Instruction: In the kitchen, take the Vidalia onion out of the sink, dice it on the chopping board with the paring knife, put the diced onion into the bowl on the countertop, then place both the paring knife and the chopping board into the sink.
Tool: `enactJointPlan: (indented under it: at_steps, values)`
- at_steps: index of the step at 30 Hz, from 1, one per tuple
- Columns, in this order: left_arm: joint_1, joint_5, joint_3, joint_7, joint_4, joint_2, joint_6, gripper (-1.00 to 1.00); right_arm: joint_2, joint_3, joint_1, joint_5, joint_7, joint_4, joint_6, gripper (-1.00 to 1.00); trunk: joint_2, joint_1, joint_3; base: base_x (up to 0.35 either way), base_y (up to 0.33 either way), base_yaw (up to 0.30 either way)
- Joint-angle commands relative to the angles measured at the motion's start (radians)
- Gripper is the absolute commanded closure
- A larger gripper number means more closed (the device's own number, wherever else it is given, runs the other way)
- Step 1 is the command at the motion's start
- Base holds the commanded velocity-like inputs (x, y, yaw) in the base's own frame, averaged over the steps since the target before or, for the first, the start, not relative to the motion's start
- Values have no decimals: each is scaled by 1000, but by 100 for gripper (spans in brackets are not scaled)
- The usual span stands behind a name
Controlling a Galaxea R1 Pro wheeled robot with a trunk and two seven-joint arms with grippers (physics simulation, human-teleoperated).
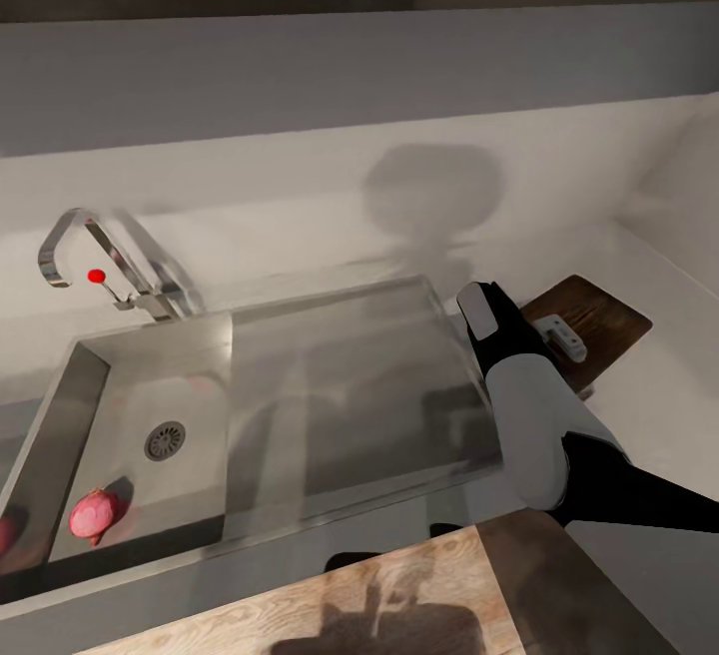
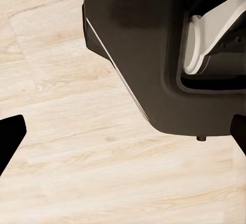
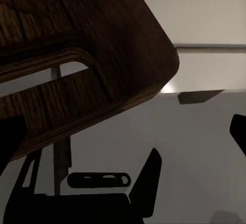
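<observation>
Sink (image 1: pixel 60 405) basin held pink onion (image 1: pixel 95 513) near drain (image 1: pixel 165 440), well left of right gripper (image 1: pixel 559 333). Right gripper fingers spread over chopping board (image 1: pixel 599 321). Left gripper (image 2: pixel 123 147) fingers spread above wooden floor (image 2: pixel 61 131).

drainboard (image 1: pixel 340 405) open, tap (image 1: pixel 110 271) flanks basin

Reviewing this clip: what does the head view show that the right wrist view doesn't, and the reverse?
Head view alone: the sink with its tap, the pinkish onion in the basin beside the drain, and the drainboard. Right wrist view alone: the chopping board's handle slot up close, and the dark fingers at the frame edges. Shared: the chopping board on the countertop, with the right arm reaching toward it.
</observation>
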Motion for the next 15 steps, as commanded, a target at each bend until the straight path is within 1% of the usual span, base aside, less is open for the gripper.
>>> enactJointPlan:
  at_steps: [1,7,12,15]
  values:
    - [1,0,0,-1,-2,0,-1,-100,1,-4,-1,-1,-2,-1,7,-100,-2,1,-1,2,1,0]
    - [1,0,0,-1,-2,0,-1,-100,1,-4,0,-1,-3,-2,7,-100,-2,1,-1,15,0,0]
    - [1,0,0,-1,-2,0,-1,-100,1,-4,-1,-1,-2,-2,7,-100,-2,1,-1,191,0,0]
    - [1,0,0,-1,-2,0,-1,-100,1,-4,0,-1,-2,-2,7,-100,-2,1,-1,110,0,0]
